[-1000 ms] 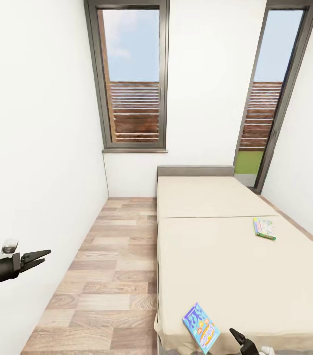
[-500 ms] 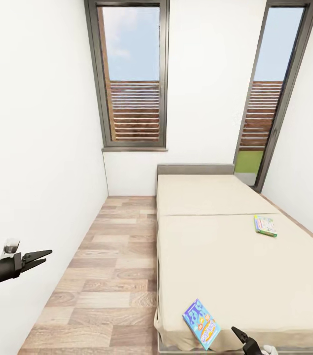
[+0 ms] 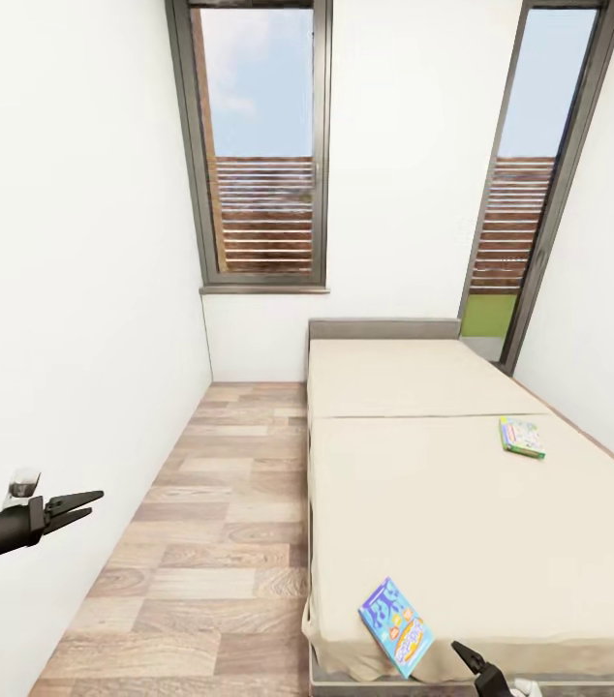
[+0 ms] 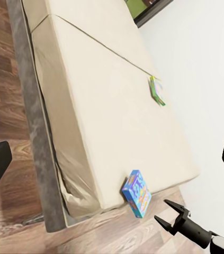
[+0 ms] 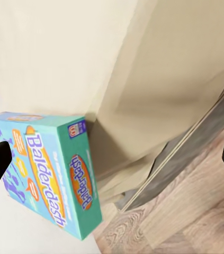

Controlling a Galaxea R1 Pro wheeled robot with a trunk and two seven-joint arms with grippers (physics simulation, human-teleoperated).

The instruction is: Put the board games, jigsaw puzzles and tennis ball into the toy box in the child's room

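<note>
Both board games on the bed [image 3: 462,503] are not yet picked up, so the task looks to be near its start; the toy box and the counter toys are not where I can judge them.

The blue game [image 3: 395,626] lies at the lower centre of the head view, on the bed's near corner, its end poking past the edge. It is a flat teal-blue box lettered "Balderdash". The green-edged game [image 3: 522,437] lies flat at centre right, further up the mattress.

The right gripper [image 3: 470,658] hangs just beside the blue game, fingers spread, holding nothing. The left gripper [image 3: 82,503], at lower left, is spread and empty, well apart from the bed.
</note>
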